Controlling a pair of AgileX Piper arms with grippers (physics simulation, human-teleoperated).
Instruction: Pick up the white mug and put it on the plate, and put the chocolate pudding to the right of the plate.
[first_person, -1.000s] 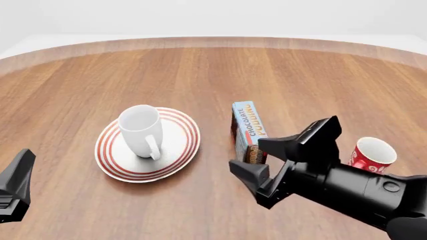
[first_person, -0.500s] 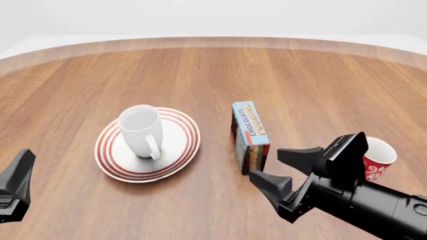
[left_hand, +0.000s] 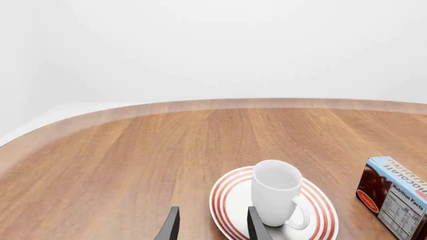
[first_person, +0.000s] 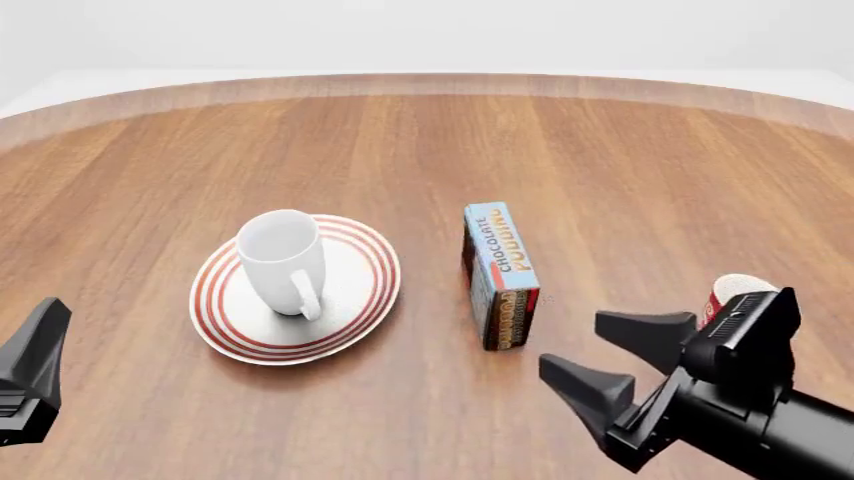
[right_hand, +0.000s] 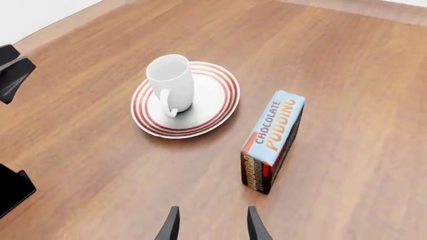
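Withdrawn since a second ago, the right pincer (first_person: 611, 353) sits nearer the camera, fingers spread wide and empty. White mug (first_person: 283, 262) stands upright on the plate (first_person: 360, 295) — chocolate pudding (first_person: 501, 272) to its right on the bench (first_person: 601, 170); left pincer (left_hand: 212, 229) parted, empty.

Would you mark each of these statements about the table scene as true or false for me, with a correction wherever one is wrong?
1. The white mug stands upright on the plate. True.
2. The chocolate pudding lies to the left of the plate. False: in the front view it sits on the table to the plate's right, apart from it.
3. The right gripper is shut on the pudding carton. False: its jaws are open and empty, short of the carton.
4. A red mug is partly hidden behind the right arm. True.
5. The left gripper holds the white mug. False: it holds nothing.
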